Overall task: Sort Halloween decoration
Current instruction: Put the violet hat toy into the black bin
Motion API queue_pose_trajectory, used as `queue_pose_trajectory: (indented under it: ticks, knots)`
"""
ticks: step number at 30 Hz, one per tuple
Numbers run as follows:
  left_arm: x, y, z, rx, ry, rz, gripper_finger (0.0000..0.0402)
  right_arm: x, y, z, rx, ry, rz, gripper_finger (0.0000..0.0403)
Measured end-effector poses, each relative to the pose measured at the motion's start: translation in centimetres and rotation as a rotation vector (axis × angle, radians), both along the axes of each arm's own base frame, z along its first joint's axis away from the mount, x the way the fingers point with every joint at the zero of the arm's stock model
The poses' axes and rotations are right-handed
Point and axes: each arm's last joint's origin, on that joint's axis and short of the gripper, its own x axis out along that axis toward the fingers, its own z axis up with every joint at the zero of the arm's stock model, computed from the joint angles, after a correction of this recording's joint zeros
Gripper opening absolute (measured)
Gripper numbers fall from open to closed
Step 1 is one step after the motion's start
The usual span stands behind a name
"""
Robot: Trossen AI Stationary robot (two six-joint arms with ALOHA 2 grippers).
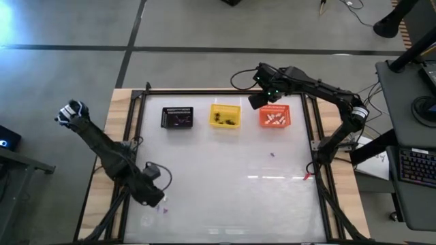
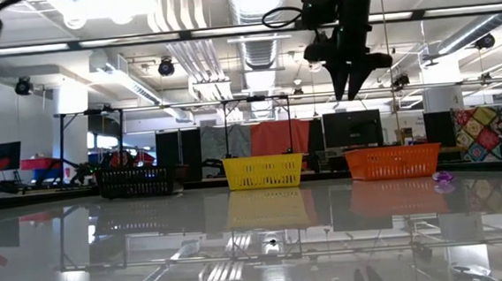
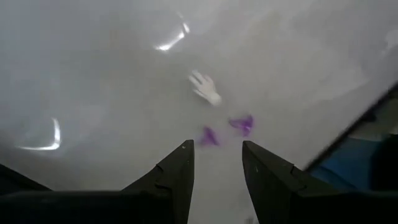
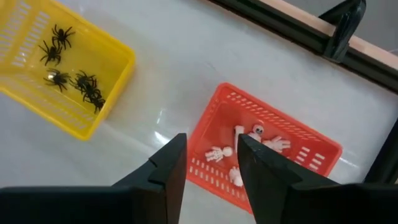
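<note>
A: Where are we hovering?
B: Our right end effector (image 4: pixel 210 163) is hanging open and empty above the orange basket (image 4: pixel 311 146) holding white trinkets (image 4: pixel 258 132).
A: And left?
B: Left end effector (image 3: pixel 216 168) is gaping, empty, over purple trinkets (image 3: pixel 241 124) near the surface's front-left corner.

Black (image 1: pixel 177 117), yellow (image 1: pixel 225 116), orange baskets (image 1: pixel 275 116)

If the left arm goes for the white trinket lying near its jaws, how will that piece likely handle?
The white trinket looks tiny beside the left gripper, so it is probably very light and may skid on the glossy table rather than stay put. Its thin, irregular shape suggests it won't roll. It lies flat, so the open jaws may struggle to get under it.
</note>
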Motion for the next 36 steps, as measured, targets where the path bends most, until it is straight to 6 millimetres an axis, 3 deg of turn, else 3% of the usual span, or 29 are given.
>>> queue_pose_trajectory:
  ticks: [10, 20, 36]
  knots:
    - [-0.5, -3.2, -2.5, 0.006, 0.112, 0.136, 0.0118, 0.3, 0.4, 0.0, 0.067, -0.057, -0.08, 0.0135]
    - [0.5, -5.3, -4.7, -0.017, 0.111, 0.158, 0.0118, 1.4, 2.2, 0.0, 0.098, -0.073, -0.052, 0.0133]
    - [1.1, -6.0, -6.9, 0.041, 0.157, 0.162, 0.0118, 2.3, 3.9, 0.0, 0.1, -0.071, 0.01, 0.0136]
